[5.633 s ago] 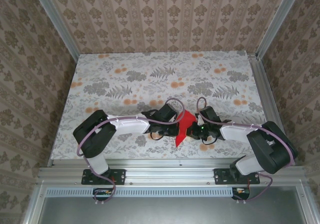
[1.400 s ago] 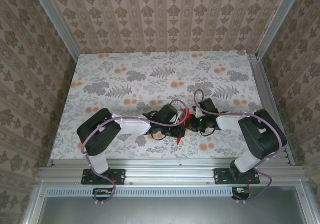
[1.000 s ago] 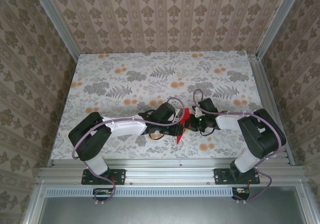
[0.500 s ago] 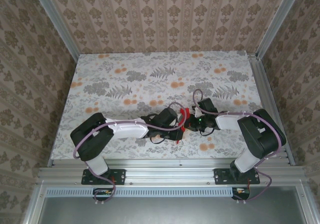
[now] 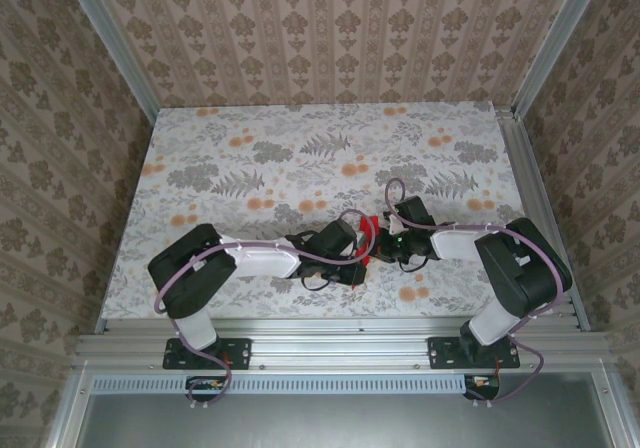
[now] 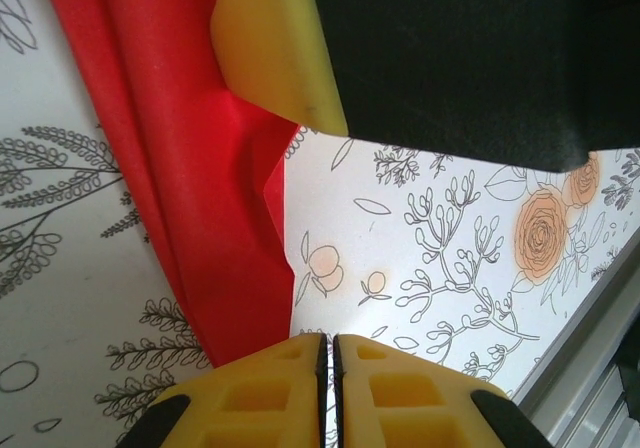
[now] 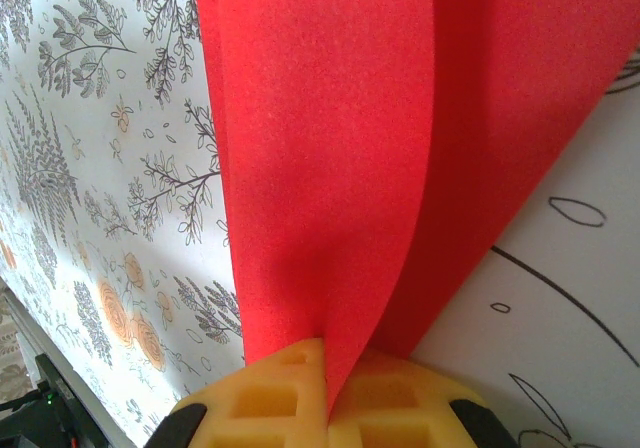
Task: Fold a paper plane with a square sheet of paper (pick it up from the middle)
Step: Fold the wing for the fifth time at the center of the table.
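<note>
Red paper (image 5: 368,230), already folded into a narrow pointed shape, lies low over the tabletop (image 5: 300,158) just past the arm bases, caught between the two wrists.

Nearest, the left claw (image 6: 330,368) has its yellow pads pressed together. The folded edge runs down to the side of one pad, but no red shows in the seam, so whether a layer is pinched there cannot be told. Just across from it, the right claw (image 7: 328,378) is clamped on the paper. Two layers fan out from its seam and spread wide toward a point. Its pad (image 6: 265,48) shows in the left wrist view, bearing on the fold's upper part.

The step looks like sharpening or adding a lengthwise crease. To do it well, the right claw should act as a fixed anchor. The left should work close to the tabletop, pressing along the fold rather than tugging across it. Pulling sideways would likely slide the layers out of line or tear them at the clamp.

Beyond, the floral tabletop runs to the back wall.
</note>
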`<control>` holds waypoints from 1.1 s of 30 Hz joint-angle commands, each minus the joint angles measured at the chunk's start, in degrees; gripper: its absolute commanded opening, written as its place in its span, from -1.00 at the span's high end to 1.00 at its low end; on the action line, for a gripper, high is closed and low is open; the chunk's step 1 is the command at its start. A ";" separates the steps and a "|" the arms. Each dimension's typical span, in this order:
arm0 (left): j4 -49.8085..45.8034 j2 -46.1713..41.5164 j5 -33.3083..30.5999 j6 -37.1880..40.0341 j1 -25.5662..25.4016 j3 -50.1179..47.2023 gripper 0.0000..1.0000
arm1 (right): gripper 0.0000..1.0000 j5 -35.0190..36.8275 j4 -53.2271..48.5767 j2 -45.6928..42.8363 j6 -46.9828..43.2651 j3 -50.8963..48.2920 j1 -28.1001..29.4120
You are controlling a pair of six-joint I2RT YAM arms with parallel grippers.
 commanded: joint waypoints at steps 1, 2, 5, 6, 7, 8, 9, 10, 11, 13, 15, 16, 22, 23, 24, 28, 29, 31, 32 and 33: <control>1.45 1.77 1.15 -0.38 -0.49 -1.42 0.74 | 0.96 6.28 -5.47 2.99 -0.35 -2.48 0.49; 1.90 2.05 1.24 -0.49 -0.53 -1.68 0.74 | 0.96 6.27 -5.44 2.98 -0.32 -2.61 0.49; 2.85 2.84 1.50 -0.56 -0.49 -1.99 0.75 | 0.96 6.11 -5.43 2.98 -0.41 -2.57 0.50; 3.08 3.01 1.58 -0.55 -0.53 -2.03 0.75 | 0.96 6.18 -5.52 2.98 -0.39 -2.61 0.44; 3.41 3.28 1.75 -0.61 -0.49 -2.04 0.74 | 0.96 6.17 -5.50 2.98 -0.37 -2.63 0.48; 3.59 3.37 1.93 -0.61 -0.56 -2.01 0.74 | 0.96 6.14 -5.56 2.98 -0.41 -2.66 0.51; 4.02 3.53 2.32 -0.67 -0.50 -2.00 0.74 | 0.96 6.17 -5.61 2.98 -0.45 -2.66 0.49; 4.53 3.40 2.85 -0.90 -0.49 -1.91 0.74 | 0.96 6.28 -5.71 2.98 -0.43 -2.66 0.49; 4.77 2.94 3.15 -1.07 -0.55 -1.75 0.74 | 0.96 6.36 -5.87 2.98 -0.58 -2.67 0.49; 3.99 1.10 3.14 -0.99 -0.53 -1.00 0.73 | 0.96 6.42 -5.83 2.99 -0.65 -2.74 0.49; 1.84 -1.19 2.54 -0.35 -0.53 0.23 0.72 | 0.96 6.45 -5.68 3.09 -0.59 -2.75 0.51; 0.66 -2.30 1.84 0.13 -0.49 0.67 0.72 | 0.96 6.38 -5.69 3.15 -0.59 -2.75 0.49; -1.89 -5.76 -2.35 0.12 0.25 -0.30 0.72 | 0.96 6.36 -5.62 3.07 -0.67 -2.92 0.49; -1.70 -5.84 -2.84 -0.08 0.38 -0.85 0.72 | 0.96 6.23 -5.59 3.08 -0.63 -2.92 0.49; -1.55 -5.71 -3.26 -0.43 0.45 -1.27 0.72 | 0.96 6.27 -5.59 3.08 -0.67 -2.92 0.50; -0.98 -4.75 -3.67 -1.01 0.48 -2.28 0.72 | 0.96 6.19 -5.63 3.09 -0.68 -3.01 0.49; -0.26 -4.31 -3.20 -1.43 0.46 -2.66 0.72 | 0.96 6.16 -5.63 3.12 -0.70 -2.99 0.49; 0.64 -3.35 -2.27 -1.60 0.39 -2.75 0.72 | 0.96 6.17 -5.56 3.08 -0.68 -3.01 0.52; 1.00 -2.92 -1.93 -1.65 0.36 -2.71 0.73 | 0.96 6.14 -5.56 3.11 -0.70 -3.07 0.49; 1.03 -2.39 -1.60 -1.62 0.29 -2.64 0.73 | 0.96 6.27 -5.64 3.07 -0.67 -3.10 0.52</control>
